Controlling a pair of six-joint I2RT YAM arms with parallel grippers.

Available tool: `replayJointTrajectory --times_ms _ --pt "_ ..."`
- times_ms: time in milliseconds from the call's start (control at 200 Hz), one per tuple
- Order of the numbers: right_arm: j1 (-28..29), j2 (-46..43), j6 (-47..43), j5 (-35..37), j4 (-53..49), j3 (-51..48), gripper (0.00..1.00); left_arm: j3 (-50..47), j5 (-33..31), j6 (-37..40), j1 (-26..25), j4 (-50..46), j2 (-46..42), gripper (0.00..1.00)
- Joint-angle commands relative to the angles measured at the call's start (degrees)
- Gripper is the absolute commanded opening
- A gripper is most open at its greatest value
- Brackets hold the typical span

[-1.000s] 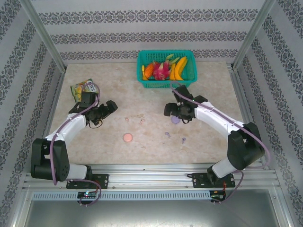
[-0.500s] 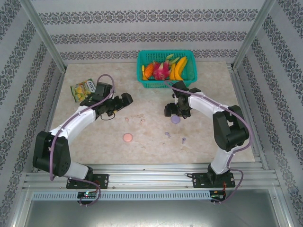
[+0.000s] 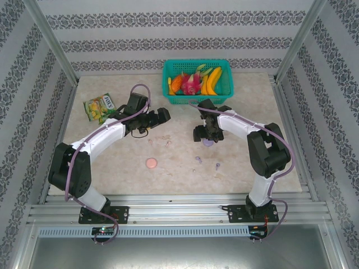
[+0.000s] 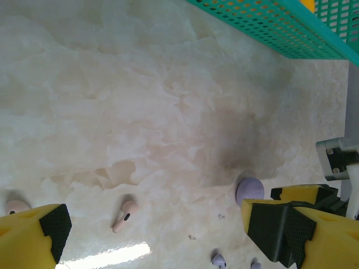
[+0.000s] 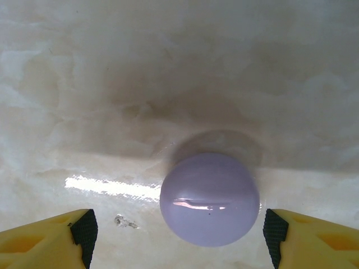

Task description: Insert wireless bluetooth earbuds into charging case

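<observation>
- purple earbuds (image 3: 198,159) loose on bench (image 3: 112,162), just base-side of purple case (image 3: 208,142); pink earbuds (image 3: 168,143) left of it
- none inserted yet; case looks shut
- right claw (image 5: 179,230) wide open, empty, straddling the case
- left claw (image 4: 162,230) wide open, empty, further left

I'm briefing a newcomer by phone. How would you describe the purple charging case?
From the teal fruit basket at the far edge of the table, come toward the near edge. The purple case lies under the right gripper, jaws open: a lilac disc, far bigger than the tiny purple earbuds nearby.
</observation>
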Motion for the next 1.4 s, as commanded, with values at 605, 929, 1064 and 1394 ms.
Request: replayJointTrajectory --times_ms 605,929,1064,1394 --pt "-0.1 3.3 2.5 2.4 3.0 -3.5 0.73 2.8 -1.8 0.2 -0.5 0.0 0.6 1.0" --pt "-0.3 4.6 2.1 3.7 3.0 -2.5 0.72 2.9 -1.6 0.1 -0.6 0.2 1.3 1.0" --pt "-0.2 4.6 2.0 4.1 2.7 -2.4 0.7 2.8 -1.5 0.0 -0.5 0.4 1.3 1.0" --pt "0.2 5.7 2.1 4.8 2.1 -1.0 0.7 2.5 -1.3 0.0 -0.5 0.7 1.4 1.0"
